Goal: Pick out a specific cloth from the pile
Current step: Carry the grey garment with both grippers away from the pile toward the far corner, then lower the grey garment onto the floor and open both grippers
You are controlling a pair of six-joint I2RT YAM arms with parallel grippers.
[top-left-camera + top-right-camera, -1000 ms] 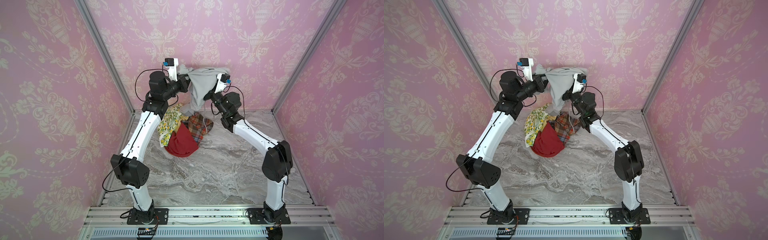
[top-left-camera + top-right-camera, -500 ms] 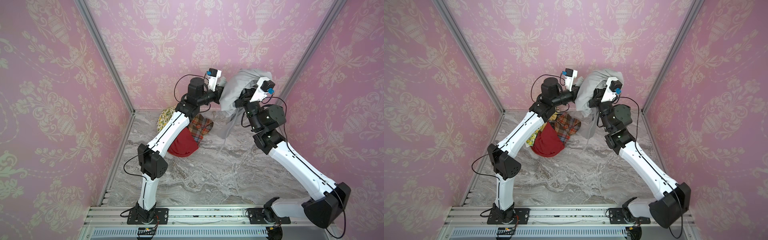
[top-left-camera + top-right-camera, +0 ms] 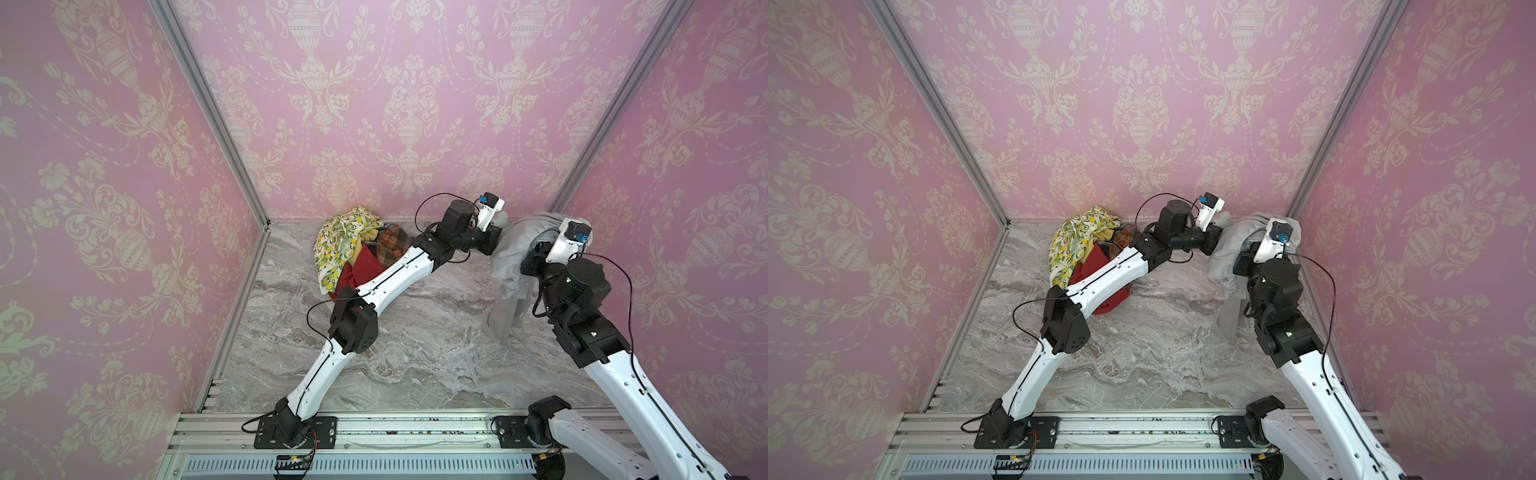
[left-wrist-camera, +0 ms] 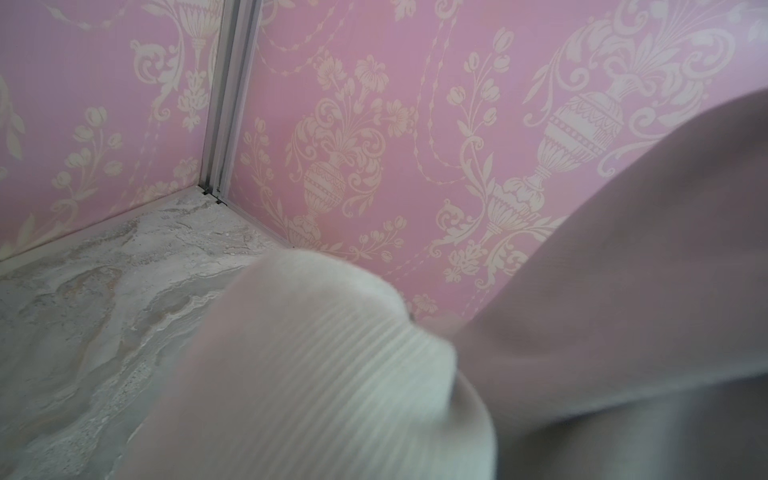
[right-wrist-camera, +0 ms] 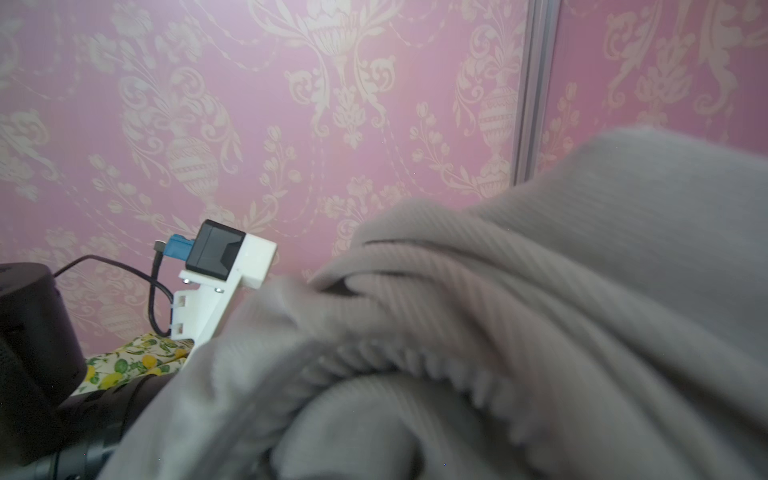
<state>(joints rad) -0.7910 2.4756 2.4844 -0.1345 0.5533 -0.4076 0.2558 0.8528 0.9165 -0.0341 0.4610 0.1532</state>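
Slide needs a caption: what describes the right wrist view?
Ribbed light grey cloth bunched against pink wallpaper, lemon-print cloth beyond.

Your marbled grey surface (image 3: 415,353) carries the pile (image 3: 345,245) at its far edge, left of middle, close to the back wall. On the right, the tail of the cloth (image 3: 509,266) hangs down to it; you can't tell whether it touches.

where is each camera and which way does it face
Both top views: high in front, looking down at table, pile, left arm, right arm.
Left wrist: on the left arm, facing a wall corner; cloth close, no robot parts.
Right wrist: faces the back wall over the cloth; shows the left wrist camera.
All four share the cloth.
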